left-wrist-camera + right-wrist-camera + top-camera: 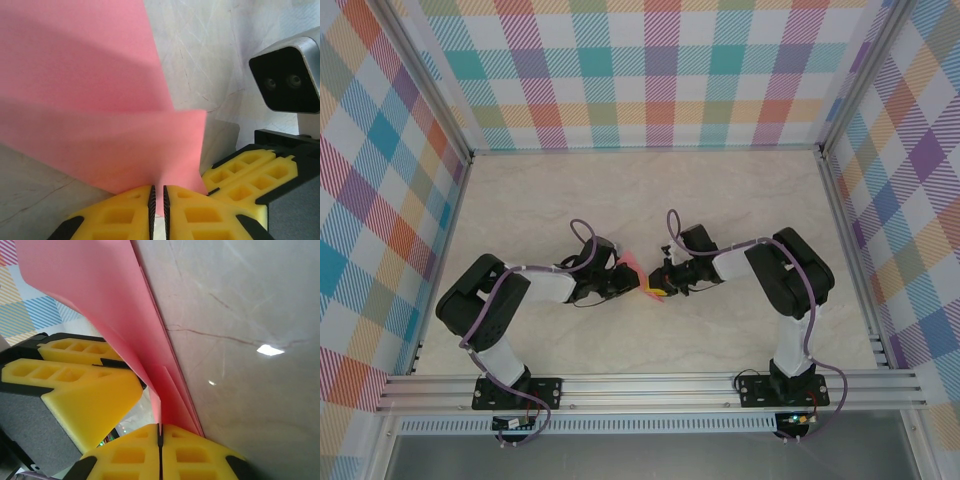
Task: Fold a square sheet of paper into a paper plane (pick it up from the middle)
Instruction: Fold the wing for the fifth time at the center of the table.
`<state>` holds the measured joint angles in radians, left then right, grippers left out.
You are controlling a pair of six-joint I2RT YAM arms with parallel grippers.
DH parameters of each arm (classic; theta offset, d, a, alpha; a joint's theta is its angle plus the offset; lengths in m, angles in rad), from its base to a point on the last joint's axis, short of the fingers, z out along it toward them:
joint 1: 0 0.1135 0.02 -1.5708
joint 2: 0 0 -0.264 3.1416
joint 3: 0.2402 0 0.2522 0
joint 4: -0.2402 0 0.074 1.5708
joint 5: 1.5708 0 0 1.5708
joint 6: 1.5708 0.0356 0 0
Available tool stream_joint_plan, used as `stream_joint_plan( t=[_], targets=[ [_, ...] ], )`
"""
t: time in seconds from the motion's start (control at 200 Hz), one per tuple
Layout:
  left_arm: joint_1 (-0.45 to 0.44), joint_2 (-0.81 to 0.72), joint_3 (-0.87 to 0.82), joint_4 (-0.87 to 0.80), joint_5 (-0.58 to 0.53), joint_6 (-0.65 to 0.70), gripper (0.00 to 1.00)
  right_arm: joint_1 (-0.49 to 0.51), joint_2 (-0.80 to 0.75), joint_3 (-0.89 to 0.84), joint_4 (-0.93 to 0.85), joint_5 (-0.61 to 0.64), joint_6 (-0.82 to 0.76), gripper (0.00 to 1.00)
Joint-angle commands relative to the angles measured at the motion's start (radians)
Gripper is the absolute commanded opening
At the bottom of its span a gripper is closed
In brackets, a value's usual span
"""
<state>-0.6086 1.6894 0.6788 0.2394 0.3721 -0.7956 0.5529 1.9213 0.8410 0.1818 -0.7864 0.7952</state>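
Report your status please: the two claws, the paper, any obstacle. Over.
Left claw slightly open at the pink paper. Right claw shut on it, tips close together. Paper creased, pinched at its lower edge. Nothing seen in the way on the table.

Black-white arms (535,285), yellow fingers (120,215), seemingly purple cables (584,226)

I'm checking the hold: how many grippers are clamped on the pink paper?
1. The left gripper is slightly open at the pink paper, the right gripper pinches it from the right, their tips close together.

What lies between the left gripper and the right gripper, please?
Thin salmon-pink paper, pinched by the right gripper, in the top view.
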Motion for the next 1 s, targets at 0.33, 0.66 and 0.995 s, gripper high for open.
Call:
stream_joint_plan(
  t=[0.33,0.66,0.995],
  targets=[
    [-0.010,0.042,0.037,-0.137,-0.062,-0.032,0.13,-0.005,-0.079,-0.014,-0.186,0.044,-0.132,0.15],
    [-0.010,0.018,0.061,-0.140,-0.045,-0.015,0.14,-0.007,-0.032,-0.016,-0.195,0.069,-0.139,0.05],
    [-0.010,-0.037,0.036,-0.013,0.030,0.002,0.20,-0.025,-0.010,-0.038,-0.129,0.022,-0.095,0.01]
  ],
)
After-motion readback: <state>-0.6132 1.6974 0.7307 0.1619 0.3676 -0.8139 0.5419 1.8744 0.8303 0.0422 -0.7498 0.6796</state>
